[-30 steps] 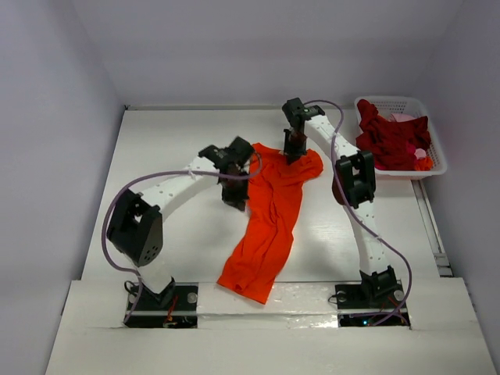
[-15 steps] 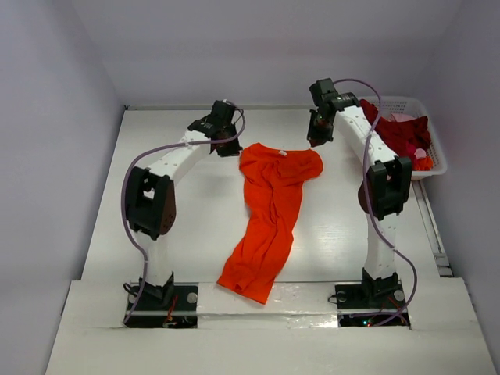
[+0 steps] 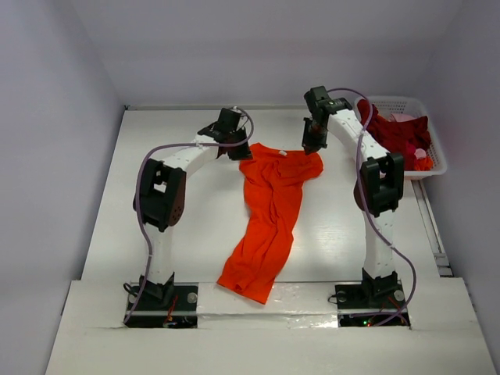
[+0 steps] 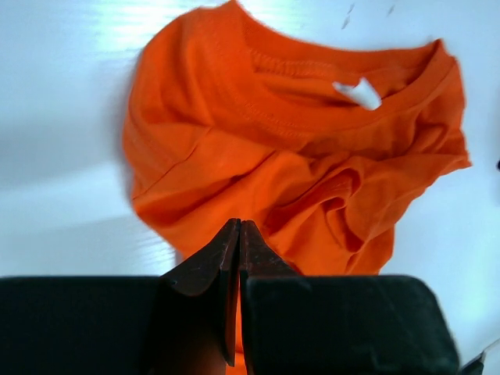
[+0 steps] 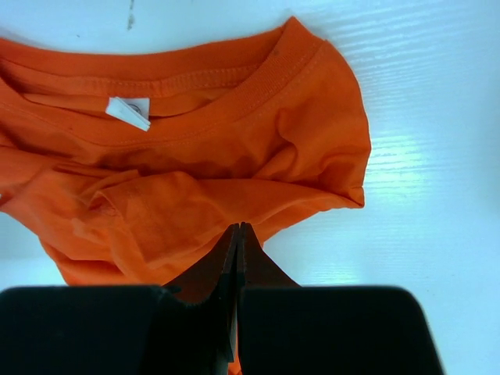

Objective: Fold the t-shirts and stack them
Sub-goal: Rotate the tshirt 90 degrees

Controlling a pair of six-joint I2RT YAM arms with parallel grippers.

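Observation:
The orange t-shirt [image 3: 269, 211] lies crumpled lengthwise on the white table, collar at the far end and hem near the front edge. Its white neck label [image 4: 358, 92] shows inside the collar, also in the right wrist view [image 5: 129, 112]. My left gripper [image 3: 235, 148] is shut and empty, above the shirt's left shoulder [image 4: 180, 148]. My right gripper [image 3: 311, 144] is shut and empty, above the right shoulder [image 5: 312, 148]. In both wrist views the jaws [image 4: 238, 224] [image 5: 237, 226] are pressed together with no cloth between them. A dark red t-shirt [image 3: 391, 137] and a pale pink one [image 3: 403, 118] lie in the basket.
The white lattice basket [image 3: 437, 160] stands at the far right of the table [image 3: 180, 226]. Walls close in the table at the back and both sides. Both arms stretch out to the far end, either side of the shirt.
My right gripper was down at the shirt's collar a second ago, the left one higher up. The right one rose and both swung toward the far end, then came back in toward the collar. The shirt top lies as it did.

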